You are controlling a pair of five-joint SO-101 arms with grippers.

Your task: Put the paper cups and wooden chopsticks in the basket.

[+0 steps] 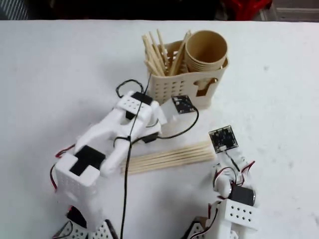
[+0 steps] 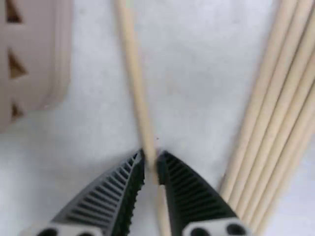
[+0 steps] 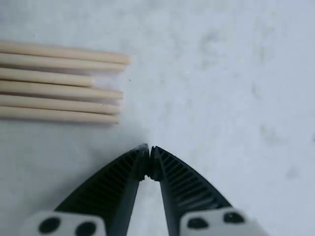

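A cream perforated basket stands at the back of the table, holding stacked paper cups and several upright wooden chopsticks. More chopsticks lie in a row on the table in front of it. In the left wrist view my left gripper is shut on a single chopstick, between the basket wall and the row of chopsticks. In the right wrist view my right gripper is shut with nothing in it, just off the ends of the lying chopsticks.
The white left arm slants across the table just in front of the basket, its black cable crossing the lying chopsticks. The right arm stands near the front edge. White tabletop stretches to the right.
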